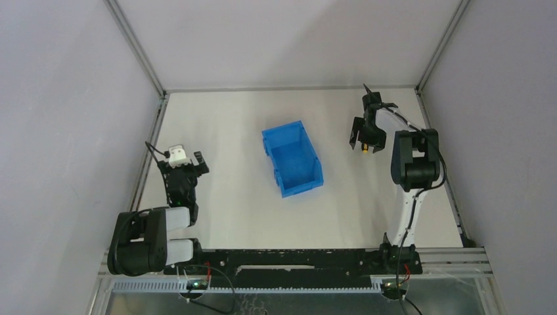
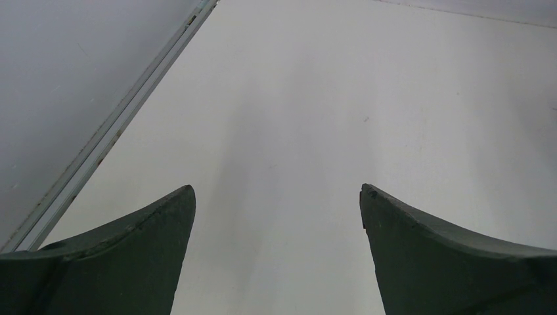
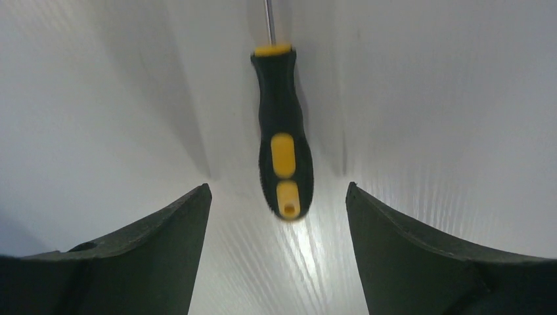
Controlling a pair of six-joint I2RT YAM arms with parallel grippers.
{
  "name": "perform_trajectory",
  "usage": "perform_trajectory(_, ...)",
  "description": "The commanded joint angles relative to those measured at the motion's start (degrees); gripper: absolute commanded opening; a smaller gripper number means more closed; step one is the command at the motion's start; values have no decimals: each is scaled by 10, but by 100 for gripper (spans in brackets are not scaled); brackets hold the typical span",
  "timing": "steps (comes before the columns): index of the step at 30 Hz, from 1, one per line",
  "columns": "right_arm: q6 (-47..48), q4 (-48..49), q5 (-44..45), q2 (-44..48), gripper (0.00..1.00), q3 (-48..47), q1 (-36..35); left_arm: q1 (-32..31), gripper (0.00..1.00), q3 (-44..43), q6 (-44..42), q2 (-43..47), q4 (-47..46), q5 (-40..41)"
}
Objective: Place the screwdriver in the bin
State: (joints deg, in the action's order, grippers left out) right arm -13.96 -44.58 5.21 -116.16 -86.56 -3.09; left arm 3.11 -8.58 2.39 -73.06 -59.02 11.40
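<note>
At the lower left of the top view, the left tool (image 2: 277, 190) hangs over bare white counter (image 1: 223, 131). Its two dark fingers are spread wide and nothing lies between them.

Near the centre of the top view sits the blue rectangular plastic bin (image 1: 295, 163) with sloped walls, set at a slant to the counter's edges. Its top is open and its floor shows only blue, so it appears to hold nothing yet.

To the right of the bin, well apart from it, the right tool (image 3: 277, 187) points down at the counter. Its jaws stand apart, one on each side of the small screwdriver with the black and yellow handle (image 3: 282, 131), and white counter shows in both gaps, so nothing is gripped. The screwdriver lies flat on the counter. Its butt end sits between the fingertips and its thin metal shaft runs off the top of the right wrist frame.

The screwdriver looks light and stiff. Its round handle could roll if nudged from one side only. The black grip, probably rubbery, should hold well, while the bare shaft would be thin and slick. The thick lower part of the handle, beside the yellow inserts, looks like the best place to take hold.
</note>
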Motion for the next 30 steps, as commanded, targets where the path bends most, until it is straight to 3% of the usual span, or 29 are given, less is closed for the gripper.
perform_trajectory(1,13,-13,4,-44,82,-58,13,-2,100,-24,-12,8,-19,2)
perform_trajectory(7,25,-1,9,-70,77,-63,15,-2,100,-24,-12,8,-19,2)
perform_trajectory(9,22,-2,9,-74,68,-63,16,-2,100,-24,-12,8,-19,3)
perform_trajectory(13,8,-11,16,-64,21,-67,21,-2,100,-24,-12,8,-19,3)
perform_trajectory(17,18,-52,33,-17,4,-93,21,-3,100,-24,-12,8,-19,2)
perform_trajectory(23,25,-160,27,67,1,-154,19,-3,100,-24,-12,8,-19,2)
perform_trajectory(30,14,-189,-8,199,6,-143,-26,-3,100,-23,-12,8,-19,2)
